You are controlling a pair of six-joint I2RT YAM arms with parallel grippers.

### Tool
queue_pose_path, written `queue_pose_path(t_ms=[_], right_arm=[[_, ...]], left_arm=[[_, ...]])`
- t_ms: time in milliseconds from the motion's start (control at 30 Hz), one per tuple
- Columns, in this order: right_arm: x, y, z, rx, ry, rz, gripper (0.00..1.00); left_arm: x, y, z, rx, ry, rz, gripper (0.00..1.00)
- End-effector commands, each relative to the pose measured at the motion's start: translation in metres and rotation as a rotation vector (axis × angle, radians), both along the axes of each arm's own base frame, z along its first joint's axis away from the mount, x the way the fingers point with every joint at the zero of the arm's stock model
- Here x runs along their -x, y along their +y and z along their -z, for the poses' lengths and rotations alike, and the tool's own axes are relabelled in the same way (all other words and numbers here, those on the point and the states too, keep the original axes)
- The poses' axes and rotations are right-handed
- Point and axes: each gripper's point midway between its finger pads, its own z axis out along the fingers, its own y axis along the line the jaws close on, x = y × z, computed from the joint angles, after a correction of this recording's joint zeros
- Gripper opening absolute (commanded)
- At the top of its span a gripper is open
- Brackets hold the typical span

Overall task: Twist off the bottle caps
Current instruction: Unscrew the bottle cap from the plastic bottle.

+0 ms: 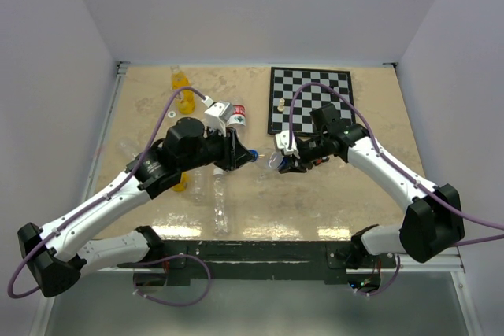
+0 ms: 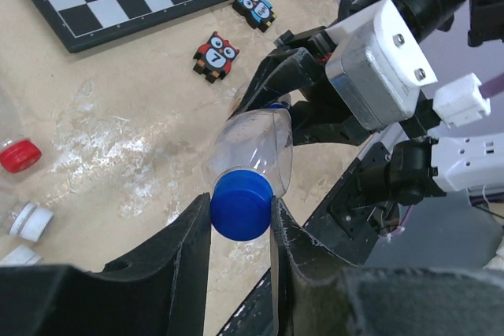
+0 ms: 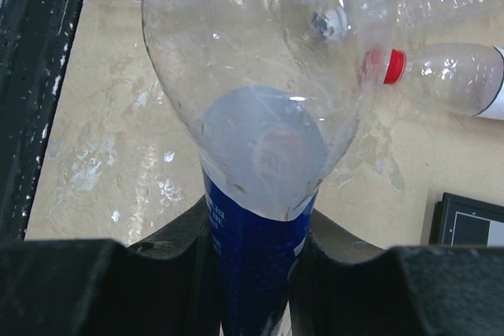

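Observation:
A clear bottle (image 1: 272, 160) with a blue-and-white label (image 3: 256, 261) hangs above the middle of the table between both arms. My right gripper (image 3: 256, 249) is shut on its labelled body, the clear base (image 3: 260, 60) towards the camera. The left gripper (image 2: 241, 212) is shut on its blue cap (image 2: 241, 204), with one finger pressed on each side. The neck (image 2: 256, 143) runs from the cap back to the right gripper. Two orange-yellow bottles (image 1: 179, 78) (image 1: 186, 101) stand at the far left.
A chessboard (image 1: 309, 100) with a few white pieces lies at the far right. Two owl figures (image 2: 216, 54) (image 2: 256, 8) lie near it. Longer clear bottles (image 1: 220, 202) lie in the near middle, and one with a red cap (image 3: 394, 66) in the far middle. Loose white caps (image 2: 31, 220) rest on the table.

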Motion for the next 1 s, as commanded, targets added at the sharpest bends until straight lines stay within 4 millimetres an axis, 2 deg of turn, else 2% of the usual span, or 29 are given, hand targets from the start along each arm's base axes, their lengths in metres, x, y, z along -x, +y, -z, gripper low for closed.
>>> queue_pose_path(t_ms=[0,233,433,533,600,767,933,967], right_arm=[[-0.004,0.01,-0.018,-0.046,-0.062,-0.034,0.0],[-0.003,0.01,-0.019,-0.049,-0.059,-0.037,0.0],[-0.003,0.01,-0.018,-0.047,-0.057,-0.038,0.0],[-0.004,0.01,-0.017,-0.043,-0.058,-0.036,0.0],[-0.004,0.01,-0.016,-0.041,-0.056,-0.034,0.0],[-0.005,0.01,-0.016,-0.041,-0.057,-0.035,0.0],[-0.005,0.01,-0.015,-0.037,-0.053,-0.032,0.0],[-0.005,0.01,-0.015,-0.037,-0.055,-0.031,0.0]], left_arm=[[-0.007,-0.005,-0.022,0.09,0.061,-0.098,0.0],[-0.014,0.001,-0.027,0.091,0.016,-0.134,0.02],[-0.008,0.003,-0.033,0.109,-0.021,-0.107,0.53],[-0.004,0.009,-0.042,0.105,-0.071,-0.092,0.75],[-0.001,0.017,-0.049,0.083,-0.124,-0.084,0.85],[0.011,0.037,-0.061,0.003,-0.326,-0.005,0.94],[0.02,0.047,-0.063,-0.083,-0.518,0.091,0.96],[0.021,0.046,-0.057,-0.104,-0.545,0.118,0.96]])
